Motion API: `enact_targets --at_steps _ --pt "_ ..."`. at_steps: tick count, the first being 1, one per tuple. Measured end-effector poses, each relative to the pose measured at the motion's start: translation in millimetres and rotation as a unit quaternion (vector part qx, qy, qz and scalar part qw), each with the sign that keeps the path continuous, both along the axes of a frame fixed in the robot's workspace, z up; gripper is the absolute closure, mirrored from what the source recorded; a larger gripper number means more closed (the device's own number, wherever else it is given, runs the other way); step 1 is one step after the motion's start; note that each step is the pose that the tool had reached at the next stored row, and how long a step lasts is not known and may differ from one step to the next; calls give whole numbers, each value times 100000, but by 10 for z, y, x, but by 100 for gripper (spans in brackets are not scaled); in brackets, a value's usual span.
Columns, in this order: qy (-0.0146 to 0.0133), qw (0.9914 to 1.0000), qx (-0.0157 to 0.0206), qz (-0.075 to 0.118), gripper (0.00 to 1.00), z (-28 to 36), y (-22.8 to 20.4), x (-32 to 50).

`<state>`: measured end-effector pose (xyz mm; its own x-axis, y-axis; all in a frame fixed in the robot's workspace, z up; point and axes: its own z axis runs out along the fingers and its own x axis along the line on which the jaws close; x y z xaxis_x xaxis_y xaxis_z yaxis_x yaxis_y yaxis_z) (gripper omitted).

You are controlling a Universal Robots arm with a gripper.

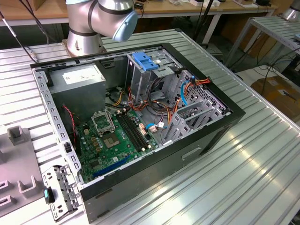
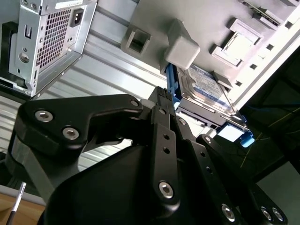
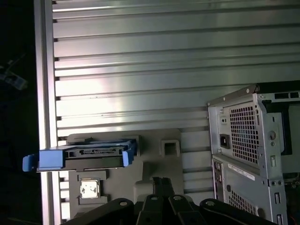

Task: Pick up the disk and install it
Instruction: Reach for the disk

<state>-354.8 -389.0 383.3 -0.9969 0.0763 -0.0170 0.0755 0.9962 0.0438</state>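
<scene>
Second wrist view: dark grey rectangular disk (image 2: 206,86), blue side rails, lies on grey plastic plate (image 2: 150,16) at the edge of the ribbed metal table (image 2: 108,63). My black gripper (image 2: 161,105) hangs nearby; grip state: closed, holding nothing.

An open computer case (image 1: 187,154) lies on its side on a ribbed metal table (image 1: 243,183). Inside, a green motherboard (image 1: 110,140) fills the near part towards the exterior view's left. A grey power-supply box (image 1: 77,82) with a white sticker sits at the far left corner. Beside it, towards the exterior view's right, stands a metal drive cage (image 1: 140,82) with a blue plastic tab (image 1: 145,61) on top. Orange and red cables (image 1: 197,80) run along the case's right side. The robot arm's base (image 1: 84,33) stands on the table beyond the case. A grey fixture plate (image 1: 16,187) and a perforated metal bracket (image 1: 58,192) lie near the case, at the exterior view's left.
</scene>
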Motion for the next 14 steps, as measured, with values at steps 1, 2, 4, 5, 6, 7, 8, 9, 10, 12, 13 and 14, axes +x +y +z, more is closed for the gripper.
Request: enact_targets --at_steps 1,2,4,5,6,7,8,9,10,12,13,14 --pt "5 100000 -2 0 89 1 6 -24" --pt "-1 100000 1 0 89 0 9 -39" --pt "1 100000 -1 1 89 0 17 -71" --pt "0 100000 0 2 89 0 21 -90" --pt "-1 100000 -1 5 89 0 25 -102" --pt "2 100000 -1 2 89 0 30 -115" --pt "0 100000 -2 5 89 0 36 -129" --pt "0 100000 -1 6 89 0 42 -147" --pt "1 100000 1 4 89 -1 49 -164" --pt "5 100000 -1 -1 89 0 68 -201" --pt "2 100000 -1 -3 89 -1 87 -243" --pt "2 100000 0 3 89 -2 101 -317"
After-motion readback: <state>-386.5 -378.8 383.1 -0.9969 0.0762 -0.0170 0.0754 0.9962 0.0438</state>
